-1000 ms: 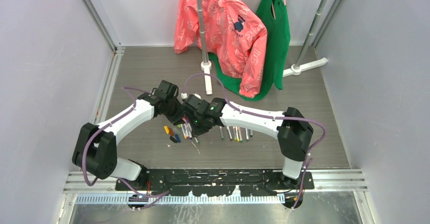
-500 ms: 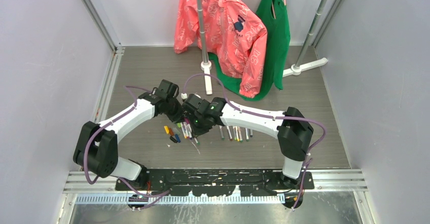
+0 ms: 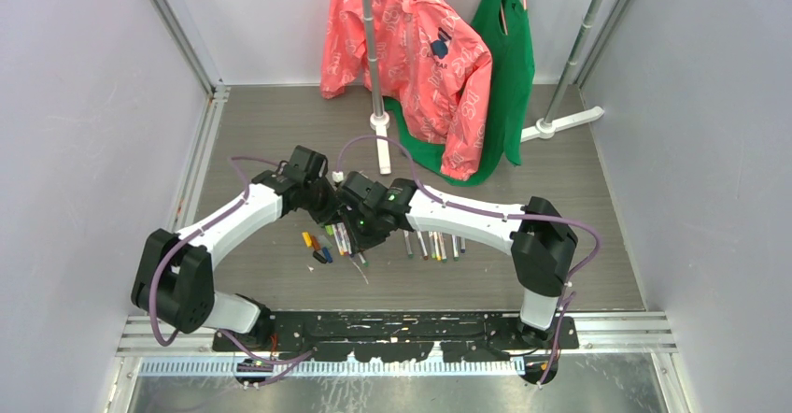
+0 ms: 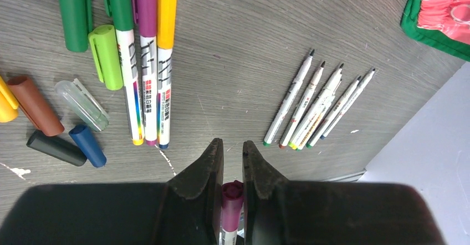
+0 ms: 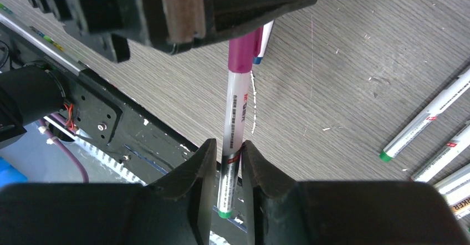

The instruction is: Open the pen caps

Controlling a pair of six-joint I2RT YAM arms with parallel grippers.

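Pinches a magenta pen cap [image 4: 231, 192] in the left jaws, narrow and tight on it. Flanks the whitish barrel of the same pen [image 5: 234, 117] closely with the right jaws; cannot tell whether pressing. Holds that pen above the surface [image 4: 238, 51], cap on. Shows red print on the barrel, too blurred to read. Leaves loose pen caps [image 4: 105, 56] beside three capped pens [image 4: 147, 62], with uncapped pens [image 4: 313, 109] well apart. Matches the top view of a second ago, arms barely shifted.
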